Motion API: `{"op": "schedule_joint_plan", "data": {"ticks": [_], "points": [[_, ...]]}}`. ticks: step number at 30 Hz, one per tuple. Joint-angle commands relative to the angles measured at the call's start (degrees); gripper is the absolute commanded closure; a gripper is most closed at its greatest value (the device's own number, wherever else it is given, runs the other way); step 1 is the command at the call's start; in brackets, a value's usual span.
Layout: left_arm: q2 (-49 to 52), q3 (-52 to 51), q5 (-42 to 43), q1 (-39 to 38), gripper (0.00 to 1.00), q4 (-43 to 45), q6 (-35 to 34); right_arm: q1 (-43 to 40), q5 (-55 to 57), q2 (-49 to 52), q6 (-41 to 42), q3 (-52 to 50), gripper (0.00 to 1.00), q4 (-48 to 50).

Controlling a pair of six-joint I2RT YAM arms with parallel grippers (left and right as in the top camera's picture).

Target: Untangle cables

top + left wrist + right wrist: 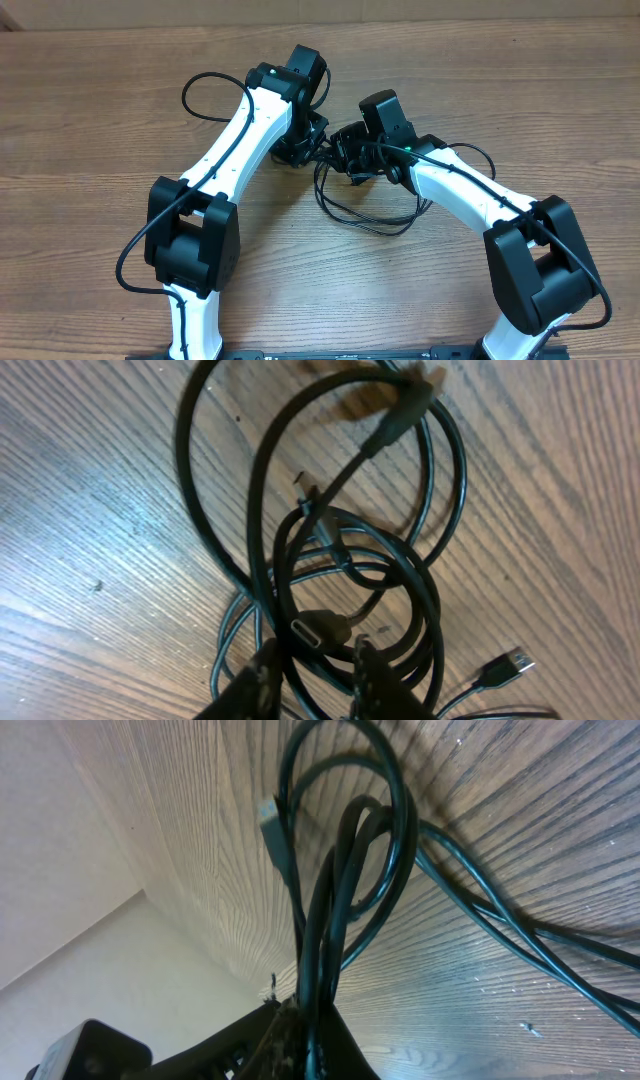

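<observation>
Hardly begun: the cables are one tangle between your two pincers

Frankly, nothing is separated yet. Your right pincer [305, 1020] is clenched on a bunch of strands of the cables [328, 920], which run out of its jaws and fan away over the surface [100, 100] beyond it. Your left pincer [315, 660] sits just beside it, over the same bundle. A flat-ended plug [318, 632] and a few strands lie between its fingers [255, 680], but these views do not show whether it is gripping them or only straddling them.

Ahead of the left pincer the loops cross one another several times. A silver-tipped plug [510, 663] lies loose off to its side. No cord lies by itself.

By my reading, the whole job is left. You must pick one plug end, draw it out through the loops, lay that cord well apart, then repeat for the others.
</observation>
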Motion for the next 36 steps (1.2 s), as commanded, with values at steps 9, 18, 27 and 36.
{"op": "schedule_joint_plan", "data": {"ticks": [9,18,27,36], "points": [[1.4,0.1,-2.1,0.0,0.96,1.3,-0.2,0.6,-0.4,-0.5,-0.4,0.3,0.96,0.2],[1.4,0.1,-3.9,0.1,0.58,0.9,4.5,0.6,-0.4,-0.5,-0.6,0.3,0.96,0.3],[1.4,0.0,-1.3,0.0,0.41,1.2,5.2,0.6,-0.4,-0.5,-0.7,0.3,0.96,0.7],[5.9,0.0,2.1,0.0,0.68,1.3,3.8,0.6,-0.4,-0.5,-0.7,0.3,0.96,0.6]]}}
